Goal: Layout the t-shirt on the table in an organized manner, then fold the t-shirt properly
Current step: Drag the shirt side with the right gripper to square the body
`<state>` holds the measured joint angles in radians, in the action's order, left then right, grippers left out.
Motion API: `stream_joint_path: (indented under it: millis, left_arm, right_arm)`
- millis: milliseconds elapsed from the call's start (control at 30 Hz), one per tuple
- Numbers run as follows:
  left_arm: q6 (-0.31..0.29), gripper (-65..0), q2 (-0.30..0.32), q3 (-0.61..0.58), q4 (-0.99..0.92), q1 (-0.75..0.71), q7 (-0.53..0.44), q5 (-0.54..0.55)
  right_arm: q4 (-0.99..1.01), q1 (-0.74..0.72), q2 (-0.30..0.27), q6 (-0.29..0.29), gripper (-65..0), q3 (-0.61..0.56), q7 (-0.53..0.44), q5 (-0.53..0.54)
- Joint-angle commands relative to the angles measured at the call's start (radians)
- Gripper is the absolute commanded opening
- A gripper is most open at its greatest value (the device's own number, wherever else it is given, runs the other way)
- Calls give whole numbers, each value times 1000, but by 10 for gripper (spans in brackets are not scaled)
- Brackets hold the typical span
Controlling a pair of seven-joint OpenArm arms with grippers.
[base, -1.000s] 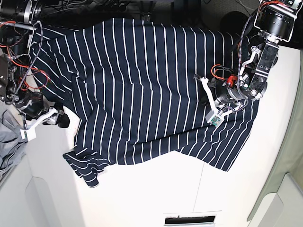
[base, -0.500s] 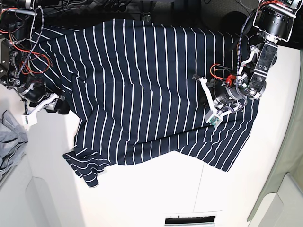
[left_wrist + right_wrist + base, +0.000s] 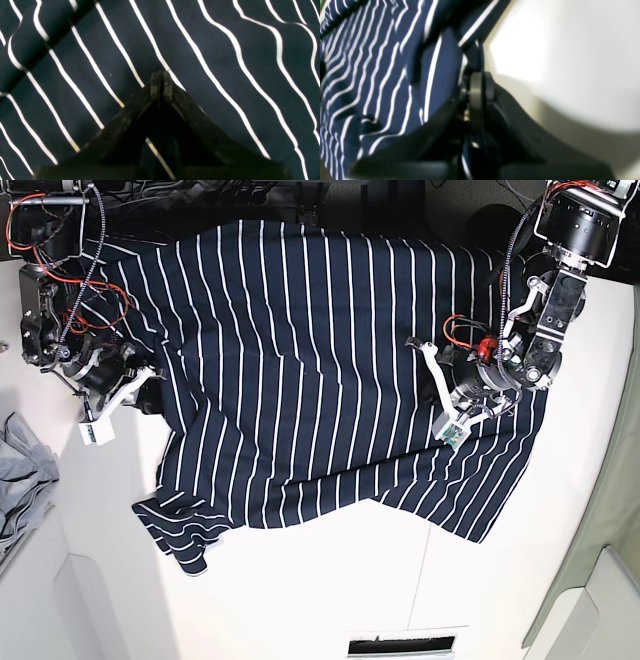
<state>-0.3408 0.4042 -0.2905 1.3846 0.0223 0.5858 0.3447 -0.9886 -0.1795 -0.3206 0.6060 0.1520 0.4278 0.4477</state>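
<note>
Since a second ago the right gripper (image 3: 140, 380) has moved from the bare surface (image 3: 330, 580) near the grey cloth (image 3: 20, 470) up to the shirt's edge, and its jaws, wide apart then, have closed; the right wrist view shows them pressed together with a fold of the t-shirt (image 3: 320, 360) pinched at the hem, white surface just beyond. The left gripper (image 3: 470, 395) has not shifted. Its jaws are closed tip to tip against the striped fabric in the left wrist view, though whether cloth is caught between them cannot be told. No containers are in sight. The t-shirt lies spread across the upper half of the surface, dark navy with thin white stripes, its far edge at the back, one sleeve bunched toward the near left of the base view and the lower corner angling down on that view's right. The grey cloth sits apart at the base view's left edge. The right arm reaches in from the upper left of the base view, wrist low; the left arm descends from the upper right, bent at the elbow, its wrist resting over the shirt.
</note>
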Motion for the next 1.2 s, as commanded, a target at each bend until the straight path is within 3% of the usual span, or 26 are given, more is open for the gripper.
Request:
stream_joint_path:
  millis: [0,200,400,567,700,767,900,1000,1167]
  left_arm:
    - [4,-619,9,5,9,11,-3,-14]
    - [4,-619,9,5,9,11,-3,-23]
    - [4,-619,8,5,9,11,-3,-23]
    - [4,-619,8,5,9,11,-3,-23]
    - [4,-619,9,5,9,11,-2,-23]
    - [4,-619,9,5,9,11,-3,-23]
    - [3,-619,9,5,10,15,-10,-23]
    - [-31,-619,9,5,23,29,-14,-2]
    - [-42,-619,12,5,102,37,-12,23]
  right_arm:
    - [-32,-13,-21,-8,-650,31,-5,-14]
    - [-89,-11,-63,-8,-650,166,5,-47]
    - [-89,-8,-129,-20,-650,214,26,-44]
    - [-89,-5,-146,-35,-650,247,71,-44]
    - [-89,-5,-146,-45,-431,318,97,-43]
    - [-89,-2,-146,-44,-377,362,97,-19]
    - [-89,11,-145,-31,-372,434,154,111]
    - [-89,11,-141,-29,-372,453,212,181]
    - [-89,11,-124,-18,-372,428,141,195]
